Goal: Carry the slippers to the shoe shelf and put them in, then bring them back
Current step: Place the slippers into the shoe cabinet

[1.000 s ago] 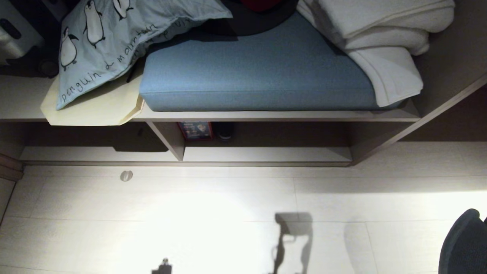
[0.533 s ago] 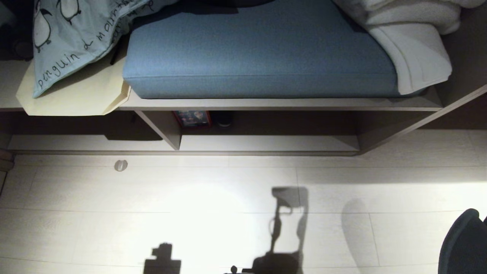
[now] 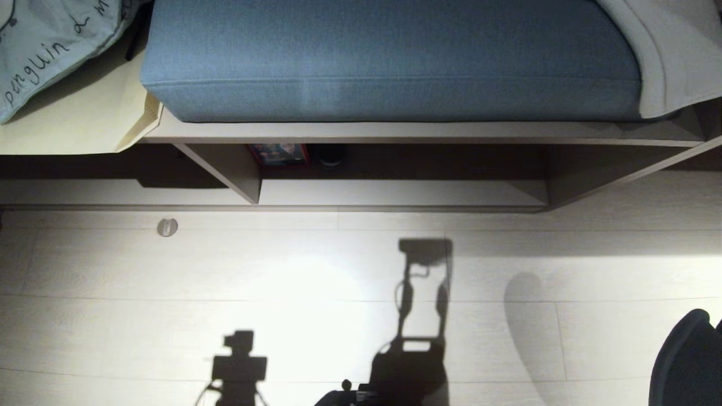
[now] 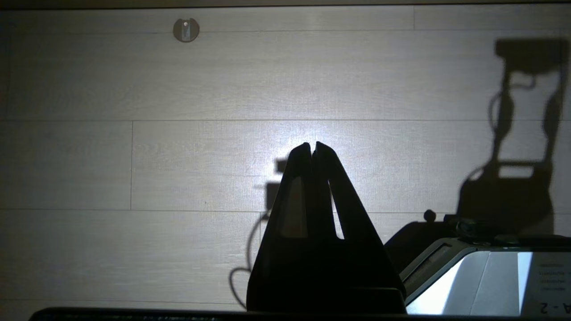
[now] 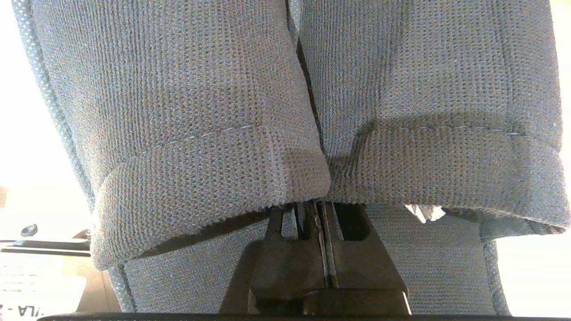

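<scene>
We find the right gripper point(image 5: 319, 209) clamped on both knitted grey slippers point(image 5: 200, 111); the left gripper point(image 4: 313, 149) is closed, empty, above pale floor planks point(image 4: 134, 89).

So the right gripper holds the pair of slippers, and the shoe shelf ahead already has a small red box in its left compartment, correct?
One detail is wrong: in the head view the small red box stands in the right compartment of the shoe shelf, just beyond the upright divider. The right gripper does hold the slippers.

Blue cushion point(image 3: 389, 56) on bench top, penguin-print pillow point(image 3: 45, 51) to its left w/ pale envelope point(image 3: 73, 127) beneath, white blanket point(image 3: 677, 56) at right. Round metal disc point(image 3: 167, 227) on pale plank floor point(image 3: 282, 270). Red box point(image 3: 278, 153) tucked in back.
</scene>
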`<state>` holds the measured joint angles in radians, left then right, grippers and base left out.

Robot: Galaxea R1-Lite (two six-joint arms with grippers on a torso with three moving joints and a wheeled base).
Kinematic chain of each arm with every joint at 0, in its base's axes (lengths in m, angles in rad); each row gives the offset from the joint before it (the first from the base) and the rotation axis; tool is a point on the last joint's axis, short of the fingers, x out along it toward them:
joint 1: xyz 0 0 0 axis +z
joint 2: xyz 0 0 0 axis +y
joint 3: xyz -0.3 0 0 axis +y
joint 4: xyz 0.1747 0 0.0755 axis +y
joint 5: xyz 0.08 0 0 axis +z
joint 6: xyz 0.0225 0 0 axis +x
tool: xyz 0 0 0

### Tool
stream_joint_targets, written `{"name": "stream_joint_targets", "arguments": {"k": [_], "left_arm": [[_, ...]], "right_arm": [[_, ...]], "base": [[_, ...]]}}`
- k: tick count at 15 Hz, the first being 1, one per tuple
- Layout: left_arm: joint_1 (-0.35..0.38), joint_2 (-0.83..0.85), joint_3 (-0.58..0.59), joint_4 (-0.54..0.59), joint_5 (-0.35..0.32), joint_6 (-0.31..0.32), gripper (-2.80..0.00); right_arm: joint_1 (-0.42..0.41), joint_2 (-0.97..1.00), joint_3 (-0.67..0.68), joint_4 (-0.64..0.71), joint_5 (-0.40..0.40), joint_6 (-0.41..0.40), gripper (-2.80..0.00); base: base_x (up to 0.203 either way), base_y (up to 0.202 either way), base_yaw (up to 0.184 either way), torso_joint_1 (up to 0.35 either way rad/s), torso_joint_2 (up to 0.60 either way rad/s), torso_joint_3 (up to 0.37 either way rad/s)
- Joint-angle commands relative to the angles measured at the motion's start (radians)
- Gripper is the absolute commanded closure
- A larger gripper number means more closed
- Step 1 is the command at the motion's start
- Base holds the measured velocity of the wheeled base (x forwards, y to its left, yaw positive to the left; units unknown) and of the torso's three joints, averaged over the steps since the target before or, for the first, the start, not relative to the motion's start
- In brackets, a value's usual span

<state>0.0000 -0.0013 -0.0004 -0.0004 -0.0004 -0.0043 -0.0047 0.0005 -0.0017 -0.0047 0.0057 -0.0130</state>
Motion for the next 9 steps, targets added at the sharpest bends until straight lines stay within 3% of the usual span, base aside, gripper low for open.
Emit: {"name": "stream_joint_targets", "arguments": {"k": [1,9], "left_arm": [[0.0,0.001,0.0,-0.001,0.0,0.0,0.0],[0.0,0.001,0.0,-0.001,0.0,0.0,0.0]], "right_arm": [[0.0,0.001,0.0,0.0,0.0,-0.001,0.0],[0.0,0.001,0.0,0.0,0.0,-0.001,0.0]], "base": [[0.0,0.0,0.0,0.007,0.0,-0.202],[0.0,0.0,0.0,0.003,0.0,-0.197]]}}
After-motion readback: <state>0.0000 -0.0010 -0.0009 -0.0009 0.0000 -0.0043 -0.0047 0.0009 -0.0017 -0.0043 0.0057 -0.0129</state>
